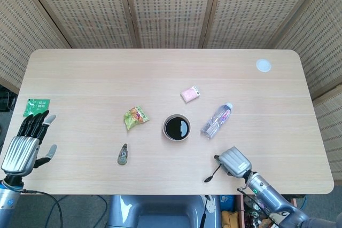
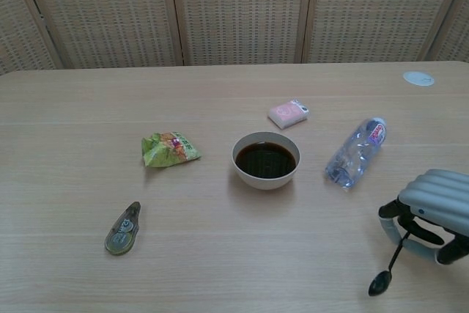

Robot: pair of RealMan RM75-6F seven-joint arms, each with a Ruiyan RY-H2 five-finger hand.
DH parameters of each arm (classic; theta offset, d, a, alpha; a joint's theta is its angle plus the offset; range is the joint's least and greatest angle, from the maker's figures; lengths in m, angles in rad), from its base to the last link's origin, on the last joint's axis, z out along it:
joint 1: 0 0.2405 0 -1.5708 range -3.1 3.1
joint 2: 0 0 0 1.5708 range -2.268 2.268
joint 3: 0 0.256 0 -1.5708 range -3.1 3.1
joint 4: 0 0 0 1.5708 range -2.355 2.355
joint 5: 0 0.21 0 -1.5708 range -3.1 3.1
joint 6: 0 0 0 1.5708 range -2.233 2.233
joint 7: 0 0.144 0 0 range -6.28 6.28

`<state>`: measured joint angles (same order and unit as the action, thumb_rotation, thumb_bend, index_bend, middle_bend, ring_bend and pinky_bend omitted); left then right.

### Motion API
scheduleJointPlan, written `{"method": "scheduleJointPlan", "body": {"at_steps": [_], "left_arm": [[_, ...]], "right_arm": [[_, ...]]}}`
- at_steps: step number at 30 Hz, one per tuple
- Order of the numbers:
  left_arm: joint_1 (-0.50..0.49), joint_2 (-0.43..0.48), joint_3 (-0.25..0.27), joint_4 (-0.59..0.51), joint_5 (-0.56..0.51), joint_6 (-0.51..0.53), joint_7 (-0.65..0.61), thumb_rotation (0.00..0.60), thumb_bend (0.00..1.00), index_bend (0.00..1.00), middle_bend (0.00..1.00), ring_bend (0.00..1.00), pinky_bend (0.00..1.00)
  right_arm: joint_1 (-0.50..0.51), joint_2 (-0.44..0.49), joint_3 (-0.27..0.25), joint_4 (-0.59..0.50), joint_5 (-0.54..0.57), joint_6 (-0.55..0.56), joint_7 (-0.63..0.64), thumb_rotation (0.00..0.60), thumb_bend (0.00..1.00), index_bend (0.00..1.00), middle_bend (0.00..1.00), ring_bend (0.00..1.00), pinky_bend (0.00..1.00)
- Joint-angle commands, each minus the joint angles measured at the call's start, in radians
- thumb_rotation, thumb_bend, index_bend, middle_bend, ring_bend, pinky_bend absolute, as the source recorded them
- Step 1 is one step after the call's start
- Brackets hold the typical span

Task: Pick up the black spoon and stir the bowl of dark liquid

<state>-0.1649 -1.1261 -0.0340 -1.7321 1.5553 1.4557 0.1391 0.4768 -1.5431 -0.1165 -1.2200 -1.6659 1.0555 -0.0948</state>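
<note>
Though thin and small, the spoon: (image 2: 389, 270) looks light and stiff, likely a bit slick; best held on the handle's upper end.
Spoon position: bowl end hangs low near the table's (image 2: 220, 254) front edge, right of the bowl (image 2: 265, 160).
Right hand: (image 2: 432, 215) fingers curled, pinching the handle's top.
Left hand: (image 1: 25, 140) fingers spread, holding nothing.

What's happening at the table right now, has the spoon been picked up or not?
The right robot hand grips the handle of the slim black plastic spoon near the table's front right edge, the spoon's head hanging down toward the light wooden table. The white round bowl of dark liquid sits mid-table, untouched, so no stirring is under way. The left robot hand rests open at the table's left edge, holding nothing.
</note>
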Motion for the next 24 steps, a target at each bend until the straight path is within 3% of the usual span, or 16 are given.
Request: {"method": "scheduleJointPlan", "body": {"at_steps": [1, 14, 24], "left_arm": [[-0.001, 0.000, -0.001, 0.000, -0.001, -0.001, 0.000, 0.600, 0.41, 0.00, 0.00, 0.00, 0.00], [0.000, -0.003, 0.002, 0.005, -0.002, -0.004, -0.004, 0.600, 0.41, 0.00, 0.00, 0.00, 0.00], [0.003, -0.003, 0.006, 0.010, 0.004, 0.001, -0.008, 0.600, 0.41, 0.00, 0.00, 0.00, 0.00]], "right_arm": [[0.005, 0.013, 0.011, -0.019, -0.003, 0.015, 0.004, 0.600, 0.64, 0.63, 0.88, 0.92, 0.99], [0.050, 0.091, 0.093, -0.124, -0.021, 0.087, -0.008, 0.600, 0.66, 0.64, 0.88, 0.92, 0.99], [0.108, 0.103, 0.197, -0.163, -0.017, 0.126, -0.125, 0.600, 0.66, 0.66, 0.88, 0.92, 0.99]]}}
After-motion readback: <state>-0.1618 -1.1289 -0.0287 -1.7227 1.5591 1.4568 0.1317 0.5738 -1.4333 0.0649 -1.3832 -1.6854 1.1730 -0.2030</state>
